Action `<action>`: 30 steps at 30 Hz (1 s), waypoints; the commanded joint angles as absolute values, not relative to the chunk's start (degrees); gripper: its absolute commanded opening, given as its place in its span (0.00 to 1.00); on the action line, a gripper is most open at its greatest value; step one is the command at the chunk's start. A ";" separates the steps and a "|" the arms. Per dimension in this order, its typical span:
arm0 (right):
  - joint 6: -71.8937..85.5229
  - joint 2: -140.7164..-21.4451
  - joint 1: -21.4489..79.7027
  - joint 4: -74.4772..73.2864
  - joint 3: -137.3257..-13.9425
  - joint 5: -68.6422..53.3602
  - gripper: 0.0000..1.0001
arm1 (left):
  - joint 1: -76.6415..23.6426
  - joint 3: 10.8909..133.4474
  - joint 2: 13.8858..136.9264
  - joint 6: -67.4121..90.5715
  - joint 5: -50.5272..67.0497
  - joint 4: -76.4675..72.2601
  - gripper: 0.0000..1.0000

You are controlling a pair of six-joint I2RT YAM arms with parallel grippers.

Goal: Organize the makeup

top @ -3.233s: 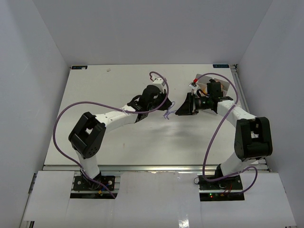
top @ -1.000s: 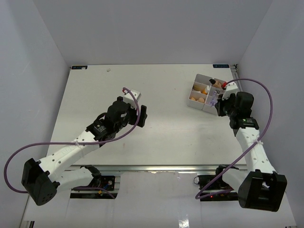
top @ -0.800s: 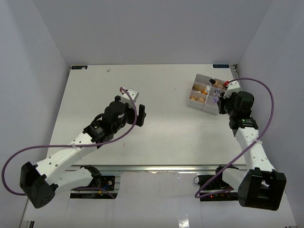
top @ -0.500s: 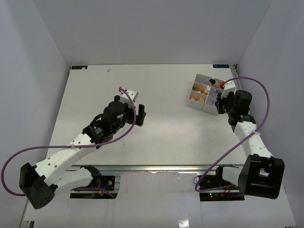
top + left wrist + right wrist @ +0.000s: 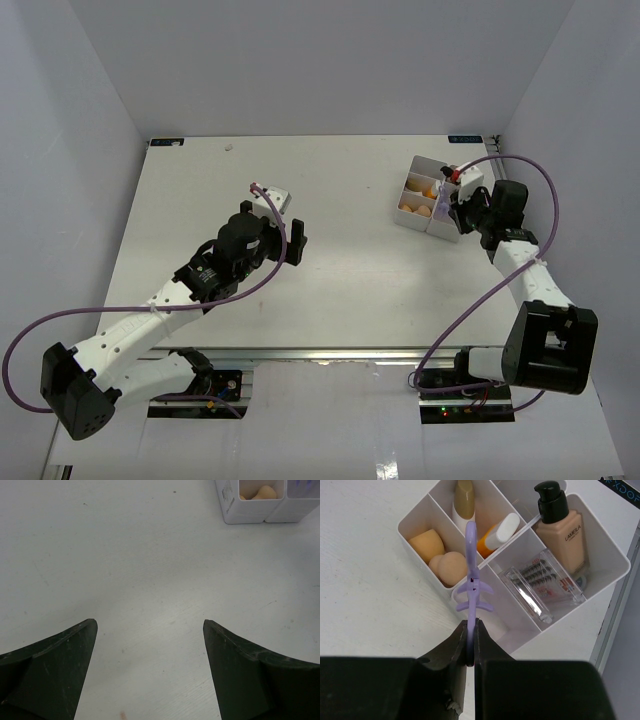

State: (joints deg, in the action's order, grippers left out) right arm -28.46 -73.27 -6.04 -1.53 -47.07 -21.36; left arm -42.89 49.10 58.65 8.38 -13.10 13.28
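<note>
Right gripper (image 5: 471, 645) is pinched shut on the handle end of the purple looped tool (image 5: 471, 582), which sticks straight out ahead of the fingers. The tool hangs over the white tray (image 5: 614, 555). Its tip sits above the divider between the slot with the egg sponges (image 5: 427, 542) and the slot with the orange tube (image 5: 492, 534). Its cross-piece sits over the tray's near wall. We cannot tell whether it touches the tray.

We judge the step in hand to be dropping the tool into a compartment. The sponge slot looks full, so we would aim for the roomier space near the clear lash case (image 5: 542, 582). Go in tip first so the loop clears the divider. Release only once most of the tool is inside the walls, or it may end up lying across the rim and slide out onto the table (image 5: 125, 555). Steer clear of the upright pump bottle (image 5: 563, 527), which could topple if bumped.

Left gripper (image 5: 150, 645) is spread wide and holds nothing. It hovers over the table well apart from the tray, and only the tray's corner shows at the top right of its wrist view.
</note>
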 commanded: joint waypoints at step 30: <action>-37.90 -79.09 -8.00 -4.80 -52.93 -21.66 0.63 | -42.63 48.52 57.84 8.09 -14.41 12.31 0.98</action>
State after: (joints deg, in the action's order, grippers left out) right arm -37.69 -81.24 -7.77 -5.50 -51.77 -21.36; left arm -42.89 49.10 58.65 8.38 -13.17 13.26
